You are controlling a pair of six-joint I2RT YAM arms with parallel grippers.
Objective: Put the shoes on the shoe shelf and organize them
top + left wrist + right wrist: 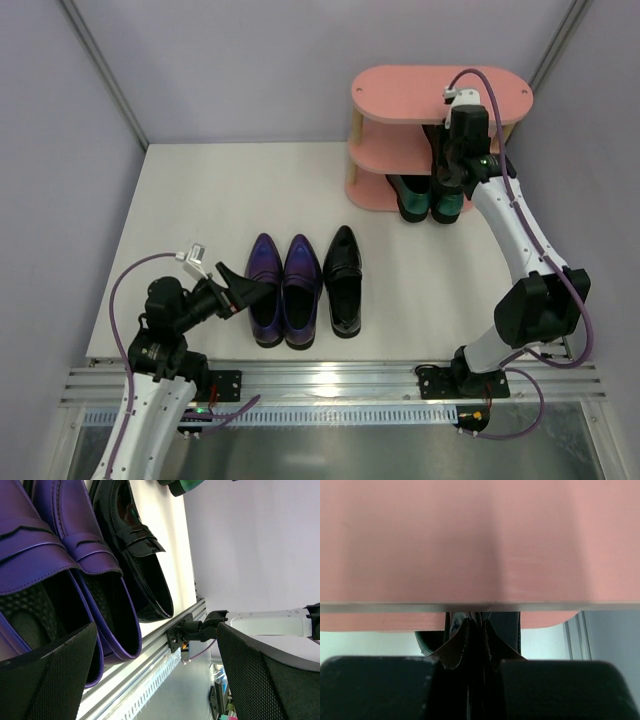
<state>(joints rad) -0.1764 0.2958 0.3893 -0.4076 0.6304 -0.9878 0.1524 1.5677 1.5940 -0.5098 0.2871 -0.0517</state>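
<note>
White bench (200, 190), lavender walls. Right jaws, almost closed, pinch a dark shoe (462, 640) just beneath the pink shelf (400, 95) top board, and its heel could snag that edge. Left jaws gape empty, the purple pair (300, 285) just past their tips.

Light: bright, even, from overhead. Shadows: soft, short, under the purple shoes (300, 285). Glare: rail (330, 385), 6 o'clock. Blur: shelf board (480, 540) in right wrist view.

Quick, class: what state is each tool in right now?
Left tool: open, empty.
Right tool: closed on a dark leather loafer at the pink three-tier shelf.
</note>
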